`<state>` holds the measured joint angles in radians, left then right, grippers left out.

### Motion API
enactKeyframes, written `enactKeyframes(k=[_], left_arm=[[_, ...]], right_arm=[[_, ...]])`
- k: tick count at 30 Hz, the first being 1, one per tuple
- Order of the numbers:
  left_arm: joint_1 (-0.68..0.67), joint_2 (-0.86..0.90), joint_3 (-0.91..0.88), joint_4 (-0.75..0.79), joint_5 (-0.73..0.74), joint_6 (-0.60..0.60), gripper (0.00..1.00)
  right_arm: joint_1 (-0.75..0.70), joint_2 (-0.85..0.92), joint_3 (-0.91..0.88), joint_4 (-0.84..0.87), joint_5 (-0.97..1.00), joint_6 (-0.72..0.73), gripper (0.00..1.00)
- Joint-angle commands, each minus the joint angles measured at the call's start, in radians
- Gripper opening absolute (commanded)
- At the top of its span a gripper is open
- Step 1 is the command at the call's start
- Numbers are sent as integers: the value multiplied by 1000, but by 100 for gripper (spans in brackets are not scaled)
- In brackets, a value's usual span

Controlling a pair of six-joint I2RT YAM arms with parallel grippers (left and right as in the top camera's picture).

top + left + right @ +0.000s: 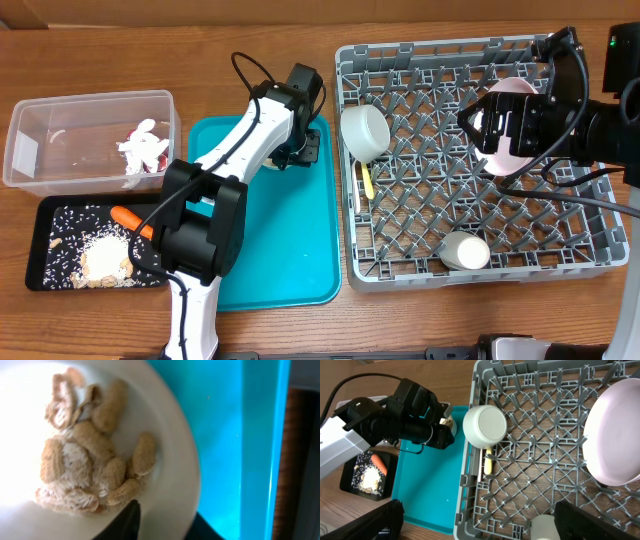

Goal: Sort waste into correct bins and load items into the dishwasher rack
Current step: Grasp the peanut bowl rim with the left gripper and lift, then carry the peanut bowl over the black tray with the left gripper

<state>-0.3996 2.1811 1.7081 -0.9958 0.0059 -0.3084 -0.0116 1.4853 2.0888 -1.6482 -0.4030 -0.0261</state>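
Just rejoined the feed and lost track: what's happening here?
The left tool is at the rim of a small white dish of beige nut shells on the flat teal tray; a grip isn't clear. The right tool hangs open near the round pinkish plate set in the grey lattice rack.

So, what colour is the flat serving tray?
The tray is teal, clearest in the overhead view.

A wooden tabletop [260, 40] is carrying four things. A clear tub [90, 98] is sitting at the far left, with a black tray [35, 245] lying just beside it. A teal tray [290, 250] is resting in the middle, and a grey dishwasher rack [480, 275] is occupying the right side.
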Motion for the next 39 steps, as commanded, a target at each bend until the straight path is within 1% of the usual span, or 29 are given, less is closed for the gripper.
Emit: enactKeyframes(k=[1,2,5,6,7,8,10,11,14,16,19,22,24,27,31,34,37,39], left_arm=[[3,22,-5,3,-6,-181,22],[3,22,-5,3,-9,-201,18],[7,22,-5,6,-9,-277,15],[8,22,-5,6,-10,-302,17],[9,22,-5,11,-11,-309,27],[10,22,-5,18,-14,-309,34],[11,22,-5,33,-17,-304,35],[14,22,-5,37,-17,-305,31],[18,22,-5,40,-18,-304,13],[18,22,-5,38,-28,-304,4],[21,18,-3,21,-47,-287,4],[27,-7,16,-47,-95,-286,4],[27,-57,26,-93,-155,-286,4],[26,-184,27,-156,-223,-287,4],[37,-371,27,-216,-222,-286,4],[71,-508,27,-265,-216,-288,4],[135,-610,27,-311,-185,-290,4],[209,-673,27,-339,-131,-264,4]], right_arm=[[5,-2,5,4,3,1,100],[5,-2,5,4,3,1,100],[5,-2,5,5,3,1,100],[5,-2,5,4,3,1,100],[5,-2,5,4,3,1,100],[5,-2,5,5,3,1,100],[5,-2,5,4,3,1,100],[5,-2,5,4,3,1,100],[5,-2,5,4,3,1,100],[5,-2,5,4,3,1,100],[5,-2,5,5,3,1,100],[5,-2,5,4,3,1,100],[5,-2,5,4,3,1,100],[5,-2,5,4,3,1,100],[5,-2,5,4,3,1,100],[5,-2,5,4,3,1,100],[5,-2,5,4,3,1,100],[5,-2,5,4,3,1,100]])
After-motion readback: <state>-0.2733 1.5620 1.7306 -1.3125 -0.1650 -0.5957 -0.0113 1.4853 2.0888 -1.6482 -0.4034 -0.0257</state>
